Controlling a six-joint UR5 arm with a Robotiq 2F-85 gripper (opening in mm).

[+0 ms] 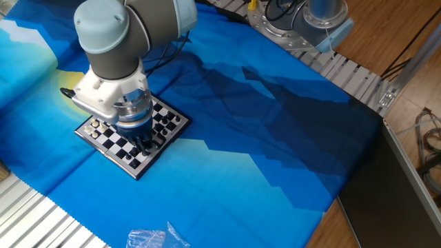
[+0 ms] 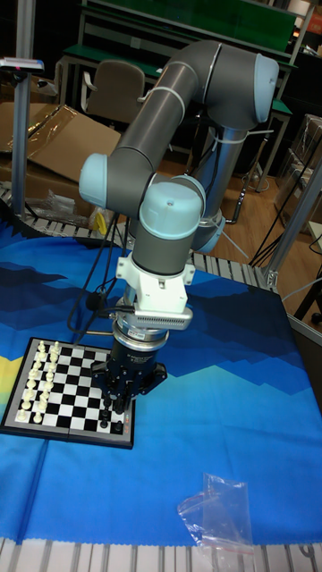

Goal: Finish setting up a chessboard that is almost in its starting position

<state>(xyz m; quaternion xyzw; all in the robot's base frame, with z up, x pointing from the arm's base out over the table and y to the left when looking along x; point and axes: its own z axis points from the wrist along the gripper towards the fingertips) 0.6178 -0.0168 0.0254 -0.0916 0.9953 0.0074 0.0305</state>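
The chessboard point(image 1: 114, 140) point(image 2: 68, 394) lies flat on the blue cloth, at the left of the fixed view. White pieces point(image 2: 36, 386) stand in two rows along its left side in the tall fixed view. Black pieces point(image 1: 166, 121) line the opposite side. My gripper point(image 1: 143, 145) point(image 2: 113, 415) points straight down over the black side, near the board's front corner, its dark fingertips at piece height. The wrist hides part of the board in the fixed view. The fingers are too small and dark to show whether they hold a piece.
A crumpled clear plastic bag point(image 1: 153, 238) point(image 2: 219, 517) lies on the cloth near the front edge. Metal roller rails point(image 1: 41, 220) border the cloth at the front left and at the back right point(image 1: 348, 69). The arm's base point(image 1: 310, 21) stands at the back.
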